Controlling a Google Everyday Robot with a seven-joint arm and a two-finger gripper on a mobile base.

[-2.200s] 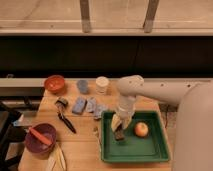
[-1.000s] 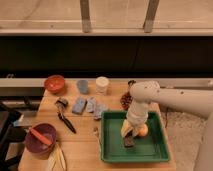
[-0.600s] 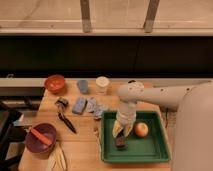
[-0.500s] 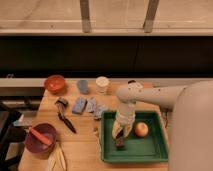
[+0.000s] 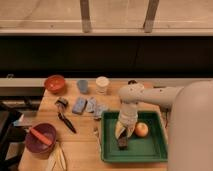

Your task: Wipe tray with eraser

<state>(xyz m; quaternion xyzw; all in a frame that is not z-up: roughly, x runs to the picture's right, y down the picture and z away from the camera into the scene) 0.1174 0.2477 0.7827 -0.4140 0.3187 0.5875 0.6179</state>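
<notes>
The green tray (image 5: pixel 150 147) lies at the front right of the wooden table. My gripper (image 5: pixel 123 139) points down into the tray's left half and is shut on the small dark eraser (image 5: pixel 123 143), which presses on the tray floor. An orange-red apple (image 5: pixel 142 129) lies in the tray just right of the gripper. My white arm (image 5: pixel 150 97) reaches in from the right.
Left of the tray lie a blue-grey pad (image 5: pixel 79 105), a crumpled blue cloth (image 5: pixel 96 107) and a black long-handled tool (image 5: pixel 65 119). A purple bowl (image 5: pixel 40 140) stands front left, a red bowl (image 5: pixel 55 83) back left, with a blue cup (image 5: pixel 83 86) and white cup (image 5: pixel 102 84).
The gripper with the eraser has swept across the tray floor, to the right and back to the left half. In the last half second it barely moved.
</notes>
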